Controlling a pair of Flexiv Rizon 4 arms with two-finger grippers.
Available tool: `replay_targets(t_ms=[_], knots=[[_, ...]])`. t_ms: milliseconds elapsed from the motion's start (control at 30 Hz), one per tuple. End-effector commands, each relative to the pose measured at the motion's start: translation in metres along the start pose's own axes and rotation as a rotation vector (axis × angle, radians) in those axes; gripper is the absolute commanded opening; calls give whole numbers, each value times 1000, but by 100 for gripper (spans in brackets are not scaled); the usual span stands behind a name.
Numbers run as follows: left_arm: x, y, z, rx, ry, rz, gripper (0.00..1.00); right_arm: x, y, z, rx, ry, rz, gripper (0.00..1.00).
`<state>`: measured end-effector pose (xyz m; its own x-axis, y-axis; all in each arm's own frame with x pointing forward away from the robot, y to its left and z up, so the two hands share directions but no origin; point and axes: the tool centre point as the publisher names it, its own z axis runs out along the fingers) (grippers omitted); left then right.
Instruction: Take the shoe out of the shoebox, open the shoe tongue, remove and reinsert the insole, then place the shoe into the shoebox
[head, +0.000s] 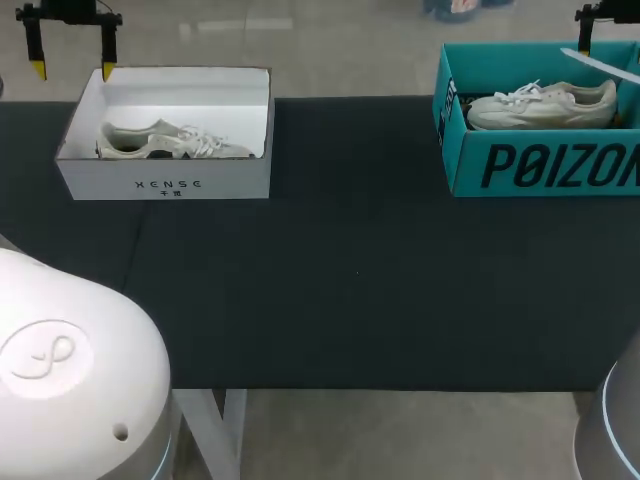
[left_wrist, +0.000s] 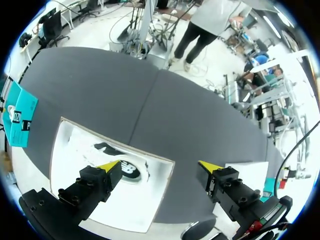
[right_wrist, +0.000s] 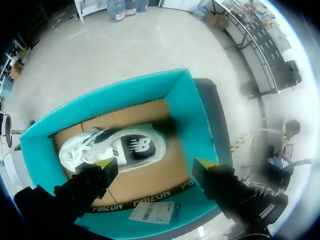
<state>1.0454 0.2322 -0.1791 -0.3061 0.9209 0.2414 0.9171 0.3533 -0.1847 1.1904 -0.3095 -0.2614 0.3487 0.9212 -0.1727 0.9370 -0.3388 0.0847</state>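
Note:
A white shoebox (head: 165, 183) stands at the table's far left with a pale sneaker (head: 170, 142) lying in it. My left gripper (head: 74, 68) hangs open above the box's back left corner. From its own wrist view the left gripper (left_wrist: 160, 166) is well above the white shoebox (left_wrist: 105, 210) and the sneaker (left_wrist: 125, 167). A teal shoebox (head: 540, 165) at the far right holds a white sneaker (head: 545, 103). One yellow-tipped finger (head: 583, 40) of my right gripper shows above it. The right gripper (right_wrist: 154, 163) is open, high over that sneaker (right_wrist: 120, 147) in the teal shoebox (right_wrist: 187, 110).
The dark table top (head: 350, 270) stretches between the two boxes and towards the front edge. The teal box also shows far off in the left wrist view (left_wrist: 20, 117). A white label (right_wrist: 152, 212) is stuck on the teal box's inner wall.

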Motion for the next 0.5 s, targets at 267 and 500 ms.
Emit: replay_targets(t_ms=[267, 500], knots=[[1, 0, 0, -3, 0, 0, 100, -3, 7, 40, -16, 38, 80, 100], [1, 0, 0, -3, 0, 0, 100, -7, 12, 72, -53, 34, 44, 100]])
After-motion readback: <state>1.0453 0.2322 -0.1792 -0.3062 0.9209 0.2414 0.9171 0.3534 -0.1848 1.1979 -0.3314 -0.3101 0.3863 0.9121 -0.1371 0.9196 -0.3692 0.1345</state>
